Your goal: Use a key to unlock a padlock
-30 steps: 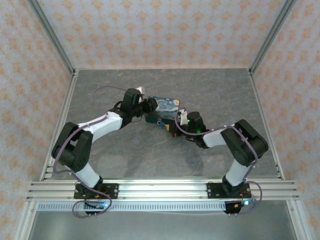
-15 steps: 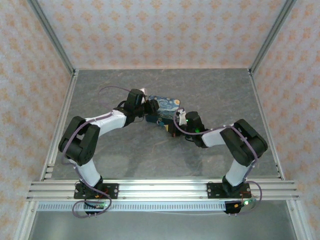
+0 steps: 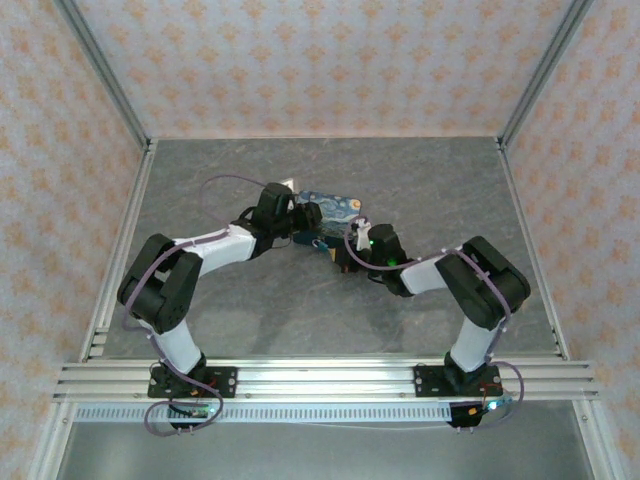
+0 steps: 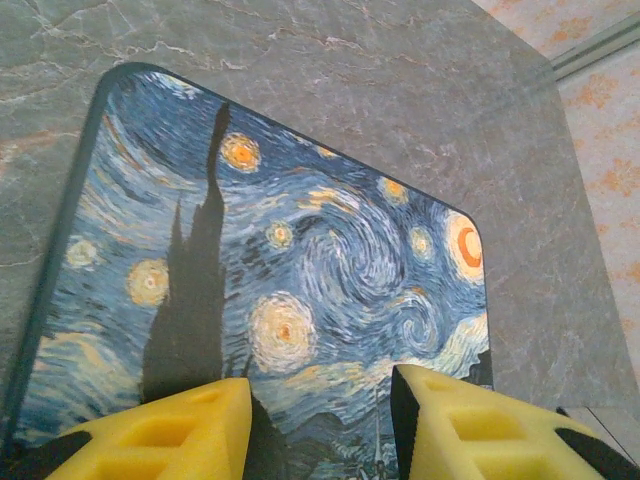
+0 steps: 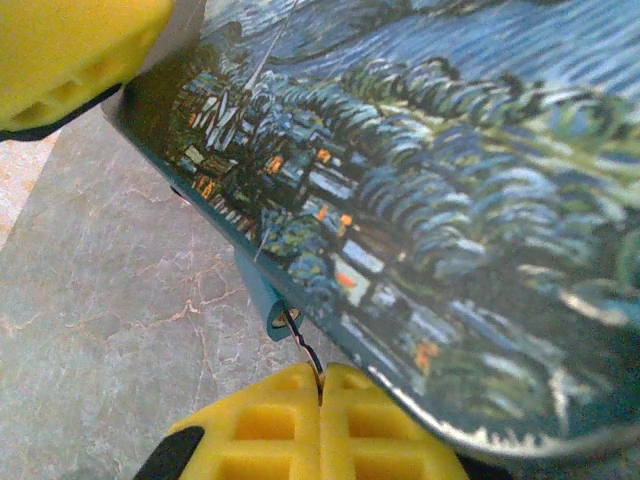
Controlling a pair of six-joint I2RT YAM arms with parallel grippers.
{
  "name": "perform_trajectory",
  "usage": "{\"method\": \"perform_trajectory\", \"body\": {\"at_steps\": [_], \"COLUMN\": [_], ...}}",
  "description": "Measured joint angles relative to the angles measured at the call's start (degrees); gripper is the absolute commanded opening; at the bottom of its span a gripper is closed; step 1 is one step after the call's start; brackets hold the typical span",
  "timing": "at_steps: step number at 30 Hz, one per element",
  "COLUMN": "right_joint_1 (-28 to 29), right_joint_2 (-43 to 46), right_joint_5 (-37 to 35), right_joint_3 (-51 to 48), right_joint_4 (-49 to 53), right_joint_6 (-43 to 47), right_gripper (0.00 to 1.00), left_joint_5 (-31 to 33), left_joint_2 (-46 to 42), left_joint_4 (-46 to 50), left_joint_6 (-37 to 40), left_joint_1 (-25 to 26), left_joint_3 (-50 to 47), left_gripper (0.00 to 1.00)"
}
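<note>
- The padlock (image 5: 262, 290) is hanging above the table at the near edge of the tin; its small, smooth blue body is poking out with a round hole at its end.
- A thin, dark key is sticking out of that hole towards the camera.
- The right gripper (image 5: 320, 382) is clenching its ribbed yellow fingers flat together, pinching that key between them.
- The tin (image 5: 450, 200), a flat rectangle with rounded corners and a glossy starry-night print, is overhanging the padlock.
- The left gripper (image 4: 320, 425) is hanging over the tin's lid with its blocky yellow fingers spread apart and the print showing between them; one finger (image 5: 70, 50) is sitting against the tin's corner.
- The table (image 5: 100, 300) is showing a grey, veined, stone-like surface around them.
</note>
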State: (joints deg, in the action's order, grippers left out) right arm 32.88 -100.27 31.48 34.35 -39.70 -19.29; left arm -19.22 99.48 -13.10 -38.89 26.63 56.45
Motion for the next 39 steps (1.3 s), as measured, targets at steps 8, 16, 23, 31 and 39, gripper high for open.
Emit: {"method": "perform_trajectory", "body": {"at_steps": [8, 16, 23, 31, 39], "right_joint_1": [0.85, 1.79, 2.69, 3.48, 3.58], "right_joint_2": [-0.31, -0.7, -1.75, -1.92, -2.27], "right_joint_5": [-1.05, -1.99, -3.26, -3.96, -3.96], "right_joint_3": [0.0, 0.0, -0.04, -0.04, -0.02], "right_joint_4": [-0.55, -1.99, -5.27, -6.19, -6.25], "right_joint_6": [-0.02, -0.04, -0.26, -0.24, -0.24], "right_gripper": [0.0, 0.0, 0.0, 0.0, 0.0], "left_joint_5": [0.22, 0.37, 0.42, -0.07, -1.11], "left_joint_2": [-0.15, -0.22, -0.35, -2.1, -6.47], "left_joint_4": [-1.18, -2.27, -3.48, -3.15, 1.38], "left_joint_6": [-0.04, -0.22, -0.26, -1.55, -3.26], "left_joint_1": [0.55, 1.31, 1.51, 1.49, 0.66], "left_joint_3": [-0.72, -1.36, -2.01, -3.26, -5.07], "left_gripper": [0.43, 0.42, 0.42, 0.48, 0.55]}}
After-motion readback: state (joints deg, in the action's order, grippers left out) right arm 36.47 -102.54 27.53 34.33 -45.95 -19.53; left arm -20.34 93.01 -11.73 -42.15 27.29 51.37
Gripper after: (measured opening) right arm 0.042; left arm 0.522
